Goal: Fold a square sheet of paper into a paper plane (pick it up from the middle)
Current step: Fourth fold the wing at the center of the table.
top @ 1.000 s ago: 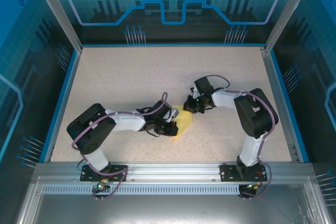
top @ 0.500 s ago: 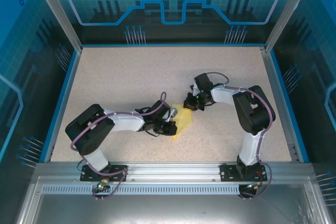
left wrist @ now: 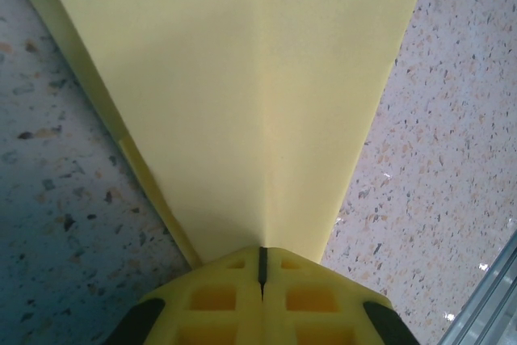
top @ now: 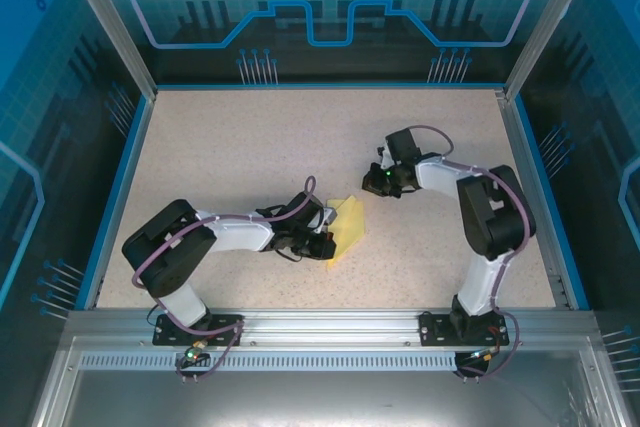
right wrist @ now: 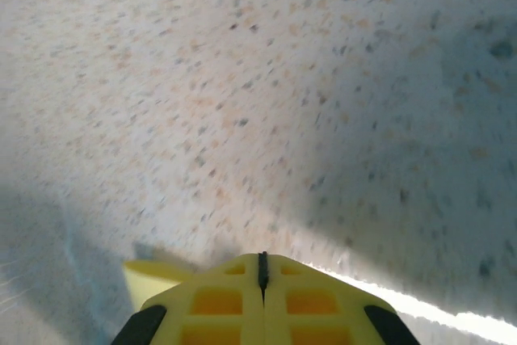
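Speckled beige tabletop inside a blue-walled enclosure, seen from above. Just below the centre of the frame, my left gripper is clamped on the narrow end of the pale-yellow paper plane. My left wrist view shows its central crease running up from my pinched fingertips. My right gripper, up and to the right of the plane and clear of it, is closed on nothing.

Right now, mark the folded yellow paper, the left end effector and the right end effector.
folded yellow paper [left wrist: 260, 119]: left wrist view, on its central crease.
left end effector [left wrist: 262, 253]: left wrist view, seam between the shut fingertips.
right end effector [right wrist: 262, 258]: right wrist view, seam between the shut fingertips.
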Controlling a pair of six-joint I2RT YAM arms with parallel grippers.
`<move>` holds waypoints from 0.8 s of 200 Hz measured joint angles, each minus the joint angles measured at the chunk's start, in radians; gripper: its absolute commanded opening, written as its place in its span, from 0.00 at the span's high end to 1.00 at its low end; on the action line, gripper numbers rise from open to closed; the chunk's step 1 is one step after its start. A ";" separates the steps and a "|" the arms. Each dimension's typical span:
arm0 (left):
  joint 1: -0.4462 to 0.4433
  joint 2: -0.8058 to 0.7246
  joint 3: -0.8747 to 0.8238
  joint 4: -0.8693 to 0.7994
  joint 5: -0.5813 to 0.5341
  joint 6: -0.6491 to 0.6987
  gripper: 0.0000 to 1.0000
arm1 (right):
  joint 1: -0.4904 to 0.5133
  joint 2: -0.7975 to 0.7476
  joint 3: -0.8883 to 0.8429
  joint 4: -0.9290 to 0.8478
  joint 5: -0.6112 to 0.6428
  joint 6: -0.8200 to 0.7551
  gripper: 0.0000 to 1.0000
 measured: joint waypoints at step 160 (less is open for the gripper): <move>-0.003 -0.006 0.019 -0.050 -0.002 0.021 1.00 | 0.256 -0.055 -0.231 0.148 -0.079 0.165 0.96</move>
